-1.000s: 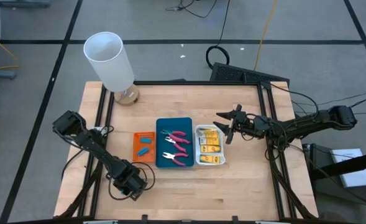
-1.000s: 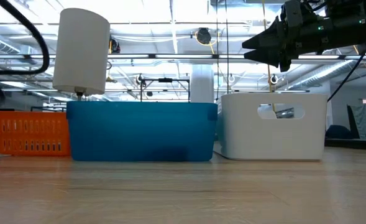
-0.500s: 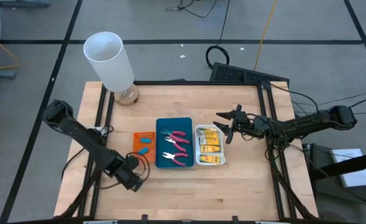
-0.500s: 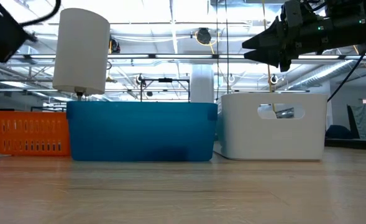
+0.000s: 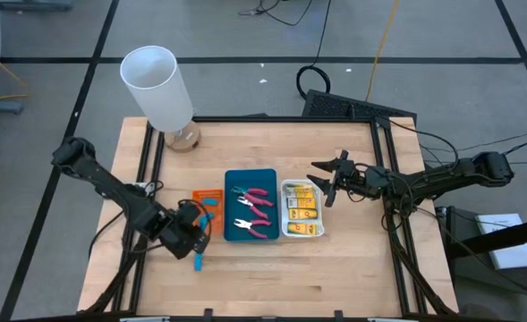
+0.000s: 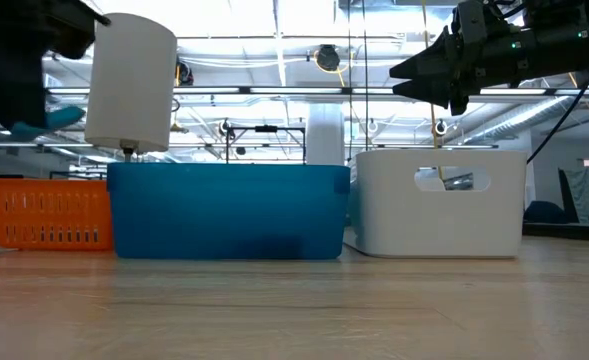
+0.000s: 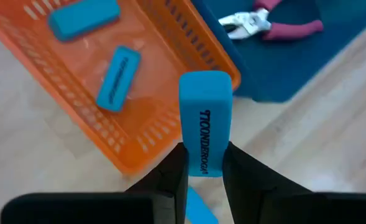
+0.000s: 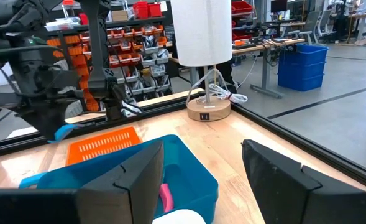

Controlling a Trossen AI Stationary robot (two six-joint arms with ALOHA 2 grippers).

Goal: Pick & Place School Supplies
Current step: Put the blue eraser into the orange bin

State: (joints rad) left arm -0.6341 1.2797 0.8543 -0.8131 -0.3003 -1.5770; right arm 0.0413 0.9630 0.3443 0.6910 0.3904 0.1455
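My left gripper point(image 7: 202, 158) is shut on a light-blue stubby eraser point(image 7: 204, 106) and hovers just off the near edge of the orange tray point(image 5: 197, 198). That tray holds two more blue erasers point(image 7: 117, 78). The pink-handled pliers point(image 5: 256, 200) lie in the blue tray point(image 5: 238, 178). Yellow packets point(image 5: 301, 207) fill the white tray point(image 5: 285, 234). My right gripper point(image 5: 324, 181) is open, raised over the far right side of the white tray, and it touches nothing. My left gripper pinches the blue eraser between its two fingers point(image 7: 170, 180), across its long sides at the lower half point(image 7: 202, 163). The printed free end sticks out past the fingertips. The eraser is lifted clear of the table point(image 6: 49, 118).
The three trays stand side by side at the table's middle. A tall white cylinder lamp point(image 5: 158, 85) on a round wooden foot stands at the far left corner. Bare wood lies along the near edge point(image 5: 317, 277) and on the right side.
My left gripper has moved from the near left part of the table toward the far edge, up to the orange tray, and has risen. The blue eraser between its fingers has come along, lifted clear.
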